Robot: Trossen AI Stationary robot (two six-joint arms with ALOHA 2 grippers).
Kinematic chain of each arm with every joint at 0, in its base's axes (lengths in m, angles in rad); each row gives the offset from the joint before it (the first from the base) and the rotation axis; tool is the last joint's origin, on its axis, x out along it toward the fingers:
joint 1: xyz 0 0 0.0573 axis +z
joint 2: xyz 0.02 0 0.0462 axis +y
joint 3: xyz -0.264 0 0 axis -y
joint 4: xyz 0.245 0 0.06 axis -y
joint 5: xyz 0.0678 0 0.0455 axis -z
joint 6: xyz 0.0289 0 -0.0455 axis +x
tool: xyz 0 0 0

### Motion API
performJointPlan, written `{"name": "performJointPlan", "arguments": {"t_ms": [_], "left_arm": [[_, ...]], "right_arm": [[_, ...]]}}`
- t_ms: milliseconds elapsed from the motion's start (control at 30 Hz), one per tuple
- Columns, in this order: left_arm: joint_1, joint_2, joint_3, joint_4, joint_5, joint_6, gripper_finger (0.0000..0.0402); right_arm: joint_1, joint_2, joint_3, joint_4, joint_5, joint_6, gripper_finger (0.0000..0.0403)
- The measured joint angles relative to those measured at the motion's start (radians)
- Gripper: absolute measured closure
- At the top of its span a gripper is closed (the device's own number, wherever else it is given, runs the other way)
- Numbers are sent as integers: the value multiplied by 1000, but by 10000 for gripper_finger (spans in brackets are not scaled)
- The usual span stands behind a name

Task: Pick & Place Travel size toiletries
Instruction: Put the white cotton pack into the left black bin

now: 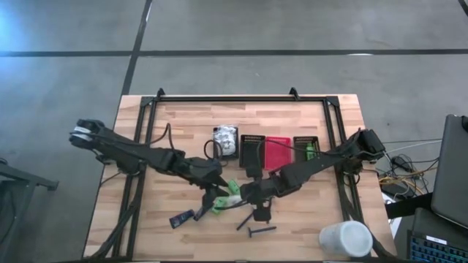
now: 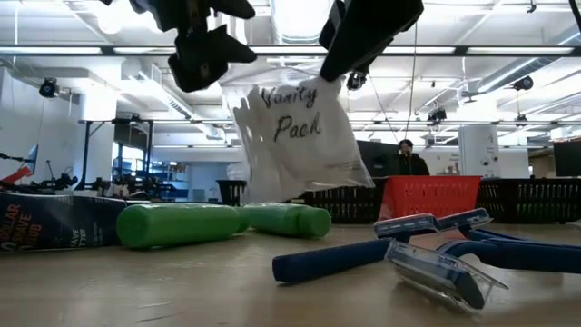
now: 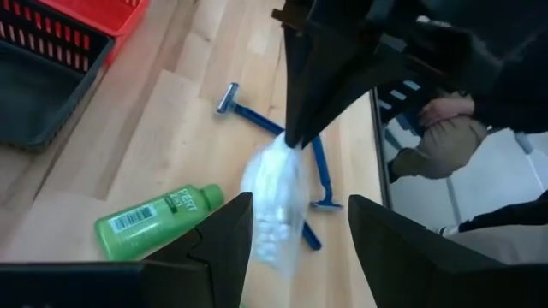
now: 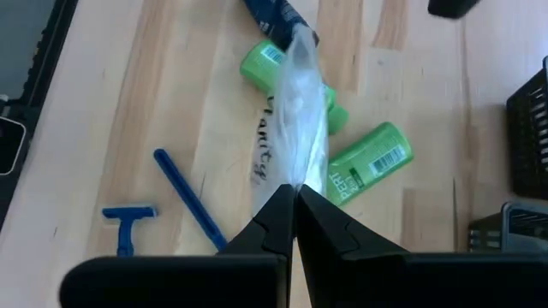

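A clear white crinkly packet marked "Vanity Pack" hangs over the near middle of the table, and my right gripper is shut on it. My left gripper is open. Its fingers stand on either side of the packet, and I cannot tell whether they touch it. Two green bottles lie on their sides on the table below the packet. Blue-handled razors lie flat near the front edge. A dark tube lies to the left. My right gripper pinches the packet's top corner between its two shut fingertips. The fingers come from above, slanting in from the table's right. The packet hangs below them, and its lower end is just above the green bottles.
Black, red and black mesh bins stand in a row at the back middle, with a clear bag to their left. A large white cup stands at the near right corner. A person is in the room behind.
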Motion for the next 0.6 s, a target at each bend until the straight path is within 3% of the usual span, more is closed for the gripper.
{"name": "performJointPlan", "arguments": {"t_ms": [367, 600], "left_arm": [[0, 47, 0, -22, 12, 64, 204], [0, 44, 2, -155, 17, 73, 204]], "right_arm": [[-13, 0, 0, 9, 0, -18, 394], [-18, 0, -1, 9, 0, -19, 394]]}}
